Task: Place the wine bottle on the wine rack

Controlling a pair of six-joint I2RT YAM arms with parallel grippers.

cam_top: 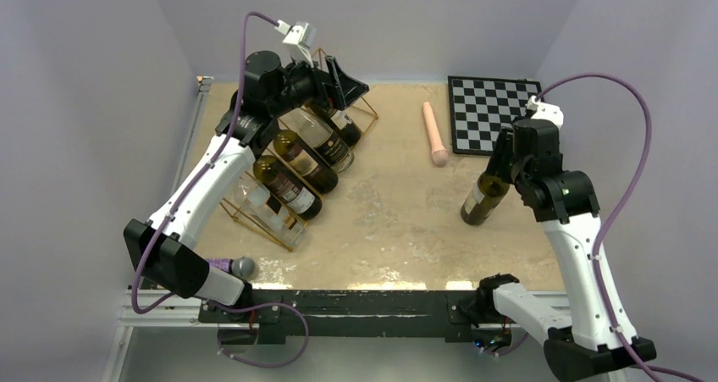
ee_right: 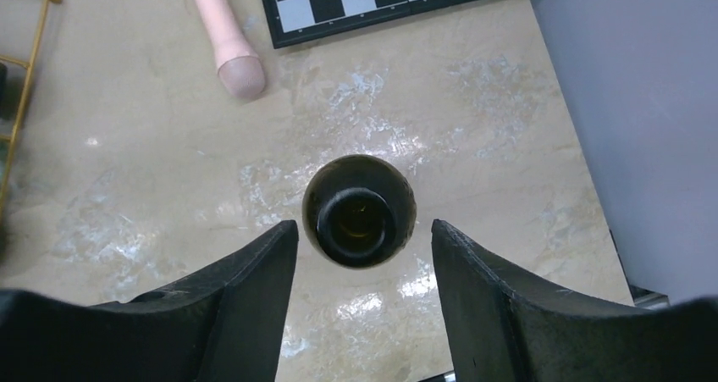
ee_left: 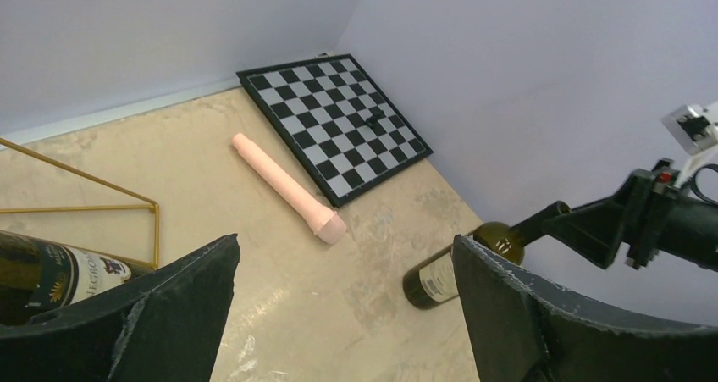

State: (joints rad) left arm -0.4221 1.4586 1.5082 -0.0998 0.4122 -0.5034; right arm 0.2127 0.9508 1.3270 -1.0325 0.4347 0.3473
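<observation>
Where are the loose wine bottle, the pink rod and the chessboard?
wine bottle [cam_top: 483,202]: overhead view, on its lower body, below the right arm's jaws.
pink rod [cam_top: 433,130]: overhead view, on the middle of its shaft.
chessboard [cam_top: 491,115]: overhead view, on its central squares.

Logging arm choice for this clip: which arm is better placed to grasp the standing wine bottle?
Right. The right gripper sits over the mouth of the wine bottle, jaws on either side and not yet touching. The left gripper is open by the wine rack, far from that bottle.
</observation>
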